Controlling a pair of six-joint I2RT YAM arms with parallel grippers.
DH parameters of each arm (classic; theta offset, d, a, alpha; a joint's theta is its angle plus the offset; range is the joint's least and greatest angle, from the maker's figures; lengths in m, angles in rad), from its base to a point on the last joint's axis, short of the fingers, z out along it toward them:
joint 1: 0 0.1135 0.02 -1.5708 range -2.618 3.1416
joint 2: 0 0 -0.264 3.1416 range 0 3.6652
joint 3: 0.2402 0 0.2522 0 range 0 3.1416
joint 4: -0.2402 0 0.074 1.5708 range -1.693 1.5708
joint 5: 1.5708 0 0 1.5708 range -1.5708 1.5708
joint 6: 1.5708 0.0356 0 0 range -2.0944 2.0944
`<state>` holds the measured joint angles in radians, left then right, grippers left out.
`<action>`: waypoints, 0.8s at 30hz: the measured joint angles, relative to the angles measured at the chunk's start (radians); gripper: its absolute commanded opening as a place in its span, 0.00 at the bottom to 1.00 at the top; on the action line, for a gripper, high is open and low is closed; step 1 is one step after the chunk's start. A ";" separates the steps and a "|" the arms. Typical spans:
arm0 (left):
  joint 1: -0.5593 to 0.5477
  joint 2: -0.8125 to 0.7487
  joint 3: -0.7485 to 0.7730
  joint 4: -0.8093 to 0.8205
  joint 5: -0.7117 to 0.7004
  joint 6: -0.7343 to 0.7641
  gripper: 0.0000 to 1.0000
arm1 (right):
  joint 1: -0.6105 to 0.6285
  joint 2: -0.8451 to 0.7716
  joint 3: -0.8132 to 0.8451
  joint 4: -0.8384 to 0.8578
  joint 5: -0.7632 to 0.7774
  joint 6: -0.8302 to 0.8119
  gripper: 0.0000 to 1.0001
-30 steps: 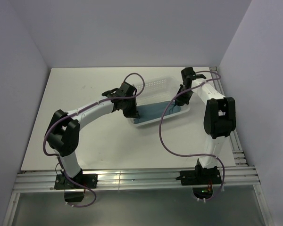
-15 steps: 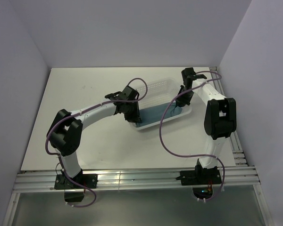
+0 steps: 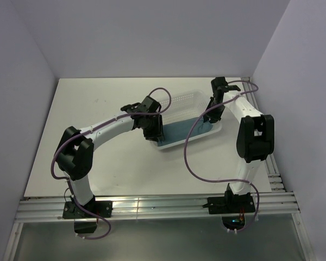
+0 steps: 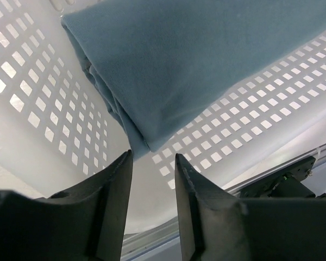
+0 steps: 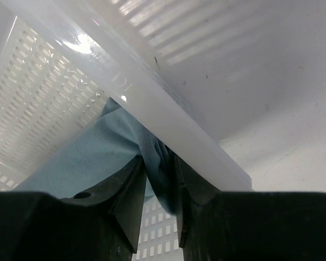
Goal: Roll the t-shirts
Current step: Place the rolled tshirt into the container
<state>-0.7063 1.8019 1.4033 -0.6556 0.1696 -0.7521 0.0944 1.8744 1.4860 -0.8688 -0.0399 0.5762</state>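
The basket has shifted right, t-shirt lying inside

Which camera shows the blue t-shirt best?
The left wrist view: the t-shirt is big and close, lying folded in the white basket. The top view shows only a small blue strip; the right wrist view, just a corner beside the basket's rim.

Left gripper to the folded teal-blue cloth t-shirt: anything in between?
Only a short strip of the white perforated plastic basket. The left wrist view shows the left gripper, open and empty, just short of the teal-blue cloth t-shirt.
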 measured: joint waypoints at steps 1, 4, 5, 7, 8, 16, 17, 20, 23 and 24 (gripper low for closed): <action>0.000 0.000 0.003 -0.002 0.000 0.000 0.44 | 0.000 -0.004 0.000 0.000 0.005 -0.002 0.36; 0.000 0.000 0.006 -0.005 0.000 0.000 0.46 | -0.002 -0.020 -0.002 0.001 0.015 -0.002 0.45; 0.000 0.000 0.007 -0.005 -0.001 0.000 0.46 | -0.002 -0.027 -0.002 0.000 0.018 -0.002 0.49; 0.000 0.000 0.011 -0.010 -0.001 0.001 0.46 | -0.002 -0.037 -0.002 0.001 0.021 -0.002 0.50; 0.000 0.000 0.013 -0.014 -0.002 0.001 0.46 | -0.002 -0.042 -0.003 0.000 0.024 -0.002 0.53; 0.000 0.000 0.091 -0.103 -0.021 0.011 0.50 | -0.003 -0.053 0.001 -0.016 0.058 -0.009 0.55; 0.000 0.000 0.103 -0.114 -0.026 0.011 0.50 | -0.003 -0.055 0.001 -0.020 0.064 -0.010 0.55; 0.000 -0.003 0.133 -0.139 -0.036 0.011 0.51 | -0.004 -0.063 0.008 -0.043 0.084 -0.016 0.55; 0.000 -0.009 0.146 -0.159 -0.043 0.011 0.50 | -0.004 -0.079 0.008 -0.055 0.101 -0.017 0.56; 0.000 -0.010 0.148 -0.163 -0.045 0.011 0.50 | -0.004 -0.085 0.009 -0.060 0.107 -0.017 0.54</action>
<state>-0.7067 1.7924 1.5517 -0.8185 0.1249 -0.7414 0.0902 1.7889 1.4948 -0.9291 0.0669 0.5594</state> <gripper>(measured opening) 0.509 0.555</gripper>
